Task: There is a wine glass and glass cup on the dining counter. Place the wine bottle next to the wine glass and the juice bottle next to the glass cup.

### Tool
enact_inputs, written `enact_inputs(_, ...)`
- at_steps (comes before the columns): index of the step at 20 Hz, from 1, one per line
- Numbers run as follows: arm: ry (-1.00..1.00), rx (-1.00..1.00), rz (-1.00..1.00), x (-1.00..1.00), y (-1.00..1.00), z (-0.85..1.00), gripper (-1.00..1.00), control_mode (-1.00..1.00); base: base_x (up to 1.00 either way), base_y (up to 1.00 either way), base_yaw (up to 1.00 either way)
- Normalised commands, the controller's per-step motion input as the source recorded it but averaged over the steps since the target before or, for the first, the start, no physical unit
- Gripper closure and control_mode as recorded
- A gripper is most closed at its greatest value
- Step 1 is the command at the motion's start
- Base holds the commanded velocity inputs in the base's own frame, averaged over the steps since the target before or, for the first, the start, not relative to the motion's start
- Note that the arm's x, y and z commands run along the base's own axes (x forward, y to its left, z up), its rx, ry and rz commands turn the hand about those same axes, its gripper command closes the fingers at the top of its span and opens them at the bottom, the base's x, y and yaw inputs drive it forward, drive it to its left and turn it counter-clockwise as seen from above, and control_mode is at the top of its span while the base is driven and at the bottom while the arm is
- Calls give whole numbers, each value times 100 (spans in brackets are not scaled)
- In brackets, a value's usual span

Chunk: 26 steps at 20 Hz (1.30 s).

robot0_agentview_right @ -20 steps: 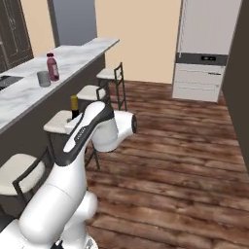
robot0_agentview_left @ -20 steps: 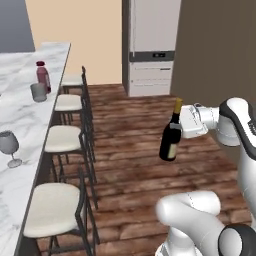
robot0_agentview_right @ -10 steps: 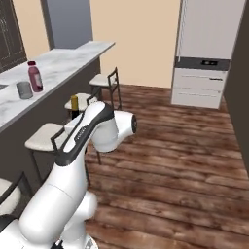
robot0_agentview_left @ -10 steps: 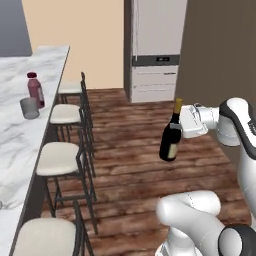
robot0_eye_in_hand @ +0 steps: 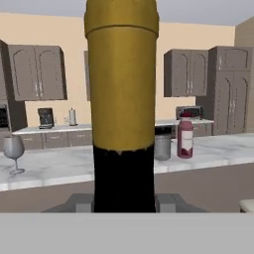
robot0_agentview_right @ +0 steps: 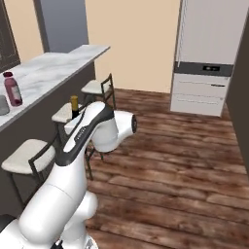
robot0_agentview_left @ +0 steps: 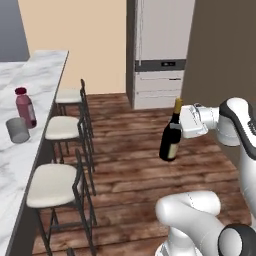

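Observation:
My gripper (robot0_agentview_left: 183, 123) is shut on the neck of the wine bottle (robot0_agentview_left: 171, 138), a dark bottle with a gold top, held upright in the air over the wood floor. In the hand view its gold neck (robot0_eye_in_hand: 121, 84) stands close up between my fingertips. The juice bottle (robot0_agentview_left: 25, 107) and the glass cup (robot0_agentview_left: 18, 131) stand side by side on the dining counter (robot0_agentview_left: 42, 75), far to the left of the gripper. In the hand view the wine glass (robot0_eye_in_hand: 13, 152) stands at the left of the counter (robot0_eye_in_hand: 59, 167), with the cup (robot0_eye_in_hand: 162, 148) and juice bottle (robot0_eye_in_hand: 185, 138) to the right.
Bar stools (robot0_agentview_left: 64, 128) line the counter's near side, between the arm and the slab. A tall pale fridge unit (robot0_agentview_left: 159, 50) stands at the back wall. Open wood floor (robot0_agentview_right: 185, 151) lies to the right. Grey cabinets (robot0_eye_in_hand: 34, 72) stand beyond the counter.
The whole picture has shifted, so the base has moved along the counter. The wine glass has left the left base view. The gripper keeps the wine bottle in the same hold.

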Motion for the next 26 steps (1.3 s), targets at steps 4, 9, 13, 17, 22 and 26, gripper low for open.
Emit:
enact_inputs(4, 0, 0, 0, 0, 0, 0, 100, 100, 60, -24, 28)
enact_inputs(9, 0, 0, 0, 0, 0, 0, 100, 100, 14, -10, 81)
enact_inputs(13, 0, 0, 0, 0, 0, 0, 100, 100, 0, -8, 91)
enact_inputs(17, 0, 0, 0, 0, 0, 0, 100, 100, 0, -5, 94)
enact_inputs(22, 0, 0, 0, 0, 0, 0, 100, 100, 0, -5, 95)
enact_inputs(26, 0, 0, 0, 0, 0, 0, 100, 100, 0, -7, 95)
